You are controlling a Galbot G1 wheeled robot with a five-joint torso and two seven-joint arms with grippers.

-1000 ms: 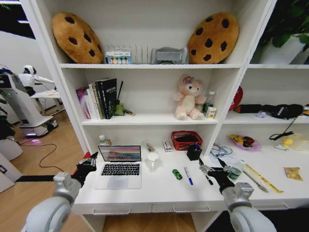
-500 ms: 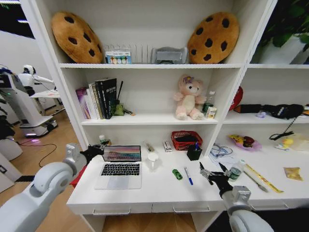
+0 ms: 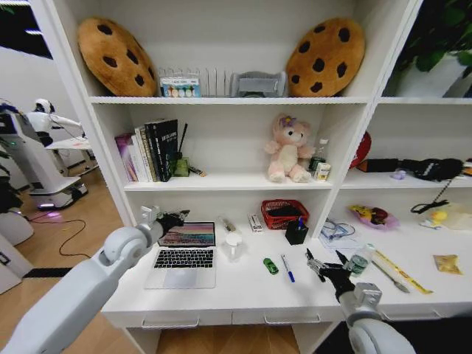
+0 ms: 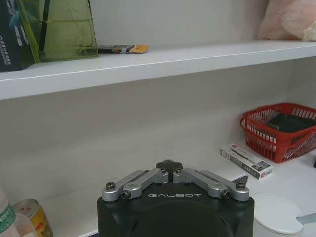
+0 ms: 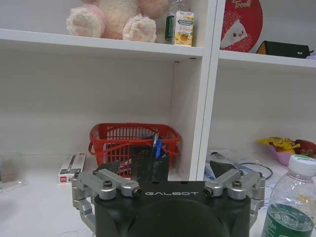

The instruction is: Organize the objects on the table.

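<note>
Head view: the left claw [image 3: 171,218] has swung up from the table [image 3: 243,291] edge to the open laptop [image 3: 184,253]'s lid top, fingers closed and empty — likely shutting it. The right claw [image 3: 324,267] hangs spread and empty near the pens [image 3: 287,268].

Left wrist view: fingers folded together [image 4: 169,168], red basket [image 4: 276,131] beyond.

Right wrist view: claw wide, bottle [image 5: 289,202] beside.

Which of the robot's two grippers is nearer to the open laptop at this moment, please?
The left. The left gripper hovers just above the top edge of the laptop screen, while the right gripper sits far off over the desk's right part, beyond the pens.
</note>
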